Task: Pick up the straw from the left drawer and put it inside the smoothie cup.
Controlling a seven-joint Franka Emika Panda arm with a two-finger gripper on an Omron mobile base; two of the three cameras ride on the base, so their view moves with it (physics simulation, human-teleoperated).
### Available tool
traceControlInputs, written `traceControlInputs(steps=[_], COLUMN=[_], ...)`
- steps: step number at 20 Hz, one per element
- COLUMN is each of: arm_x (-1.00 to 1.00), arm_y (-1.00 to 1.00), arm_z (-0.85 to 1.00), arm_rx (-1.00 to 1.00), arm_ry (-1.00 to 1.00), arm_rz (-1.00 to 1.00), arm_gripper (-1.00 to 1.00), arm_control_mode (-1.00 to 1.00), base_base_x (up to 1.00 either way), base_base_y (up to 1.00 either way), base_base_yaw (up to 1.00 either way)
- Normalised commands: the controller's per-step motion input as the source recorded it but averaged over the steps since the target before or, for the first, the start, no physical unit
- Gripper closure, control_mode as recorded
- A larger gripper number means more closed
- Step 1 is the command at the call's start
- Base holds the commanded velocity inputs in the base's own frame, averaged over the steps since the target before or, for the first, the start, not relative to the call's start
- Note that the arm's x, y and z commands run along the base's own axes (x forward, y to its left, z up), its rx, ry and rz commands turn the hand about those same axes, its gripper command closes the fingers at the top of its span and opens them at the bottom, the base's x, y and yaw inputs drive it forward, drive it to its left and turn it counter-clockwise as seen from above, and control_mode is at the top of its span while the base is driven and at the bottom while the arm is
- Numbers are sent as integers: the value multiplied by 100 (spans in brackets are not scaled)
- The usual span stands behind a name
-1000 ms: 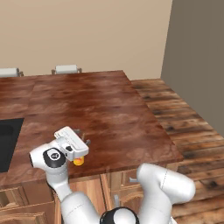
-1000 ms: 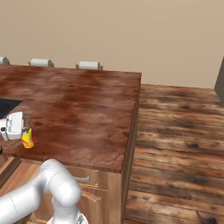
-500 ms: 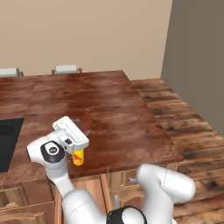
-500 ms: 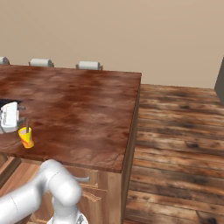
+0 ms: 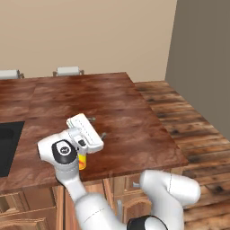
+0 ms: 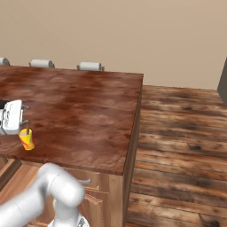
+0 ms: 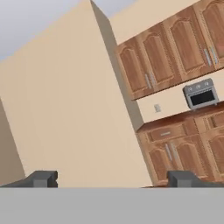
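The smoothie cup point(image 6: 26, 140) is a small yellow cup with a red mark, standing upright near the front edge of the wooden counter point(image 6: 88, 111). The straw point(image 6: 29, 130) rises from its rim as a thin dark stick. In the left base view the cup point(image 5: 82, 162) peeks out from under the white hand. My gripper point(image 6: 25, 114) hovers just above and behind the cup, apart from it, tilted up and open. In the left base view the gripper point(image 5: 97, 127) has nothing between its fingers. The hand view shows the gripper point(image 7: 113, 178) with its tips wide apart. The left drawer is open below the counter's front edge.
A black sink point(image 5: 6, 148) is set into the counter at the left. White stool backs point(image 5: 67, 71) stand along the far edge. The counter ends at the right over plank floor point(image 6: 181, 133). Wall cabinets and an oven point(image 7: 201, 94) face the hand.
The hand has lifted off the cup, up and toward the back, and tilted upward with its jaws still open. The cup with the straw in it has stayed in place.
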Motion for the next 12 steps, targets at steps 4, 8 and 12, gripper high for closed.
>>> traceControlInputs(steps=[4, 8, 12], arm_x=[-13, -7, -8], arm_y=[-96, -95, -91], arm_z=[27, 38, 27], arm_rx=[14, 12, 10], arm_ry=[-1, -5, -7], arm_rz=[-6, -5, -7], arm_gripper=[-100, -100, -100], arm_control_mode=[-100, -100, -100], base_base_x=[0, 0, 0], base_base_y=[0, 0, 0], base_base_yaw=[0, 0, 0])
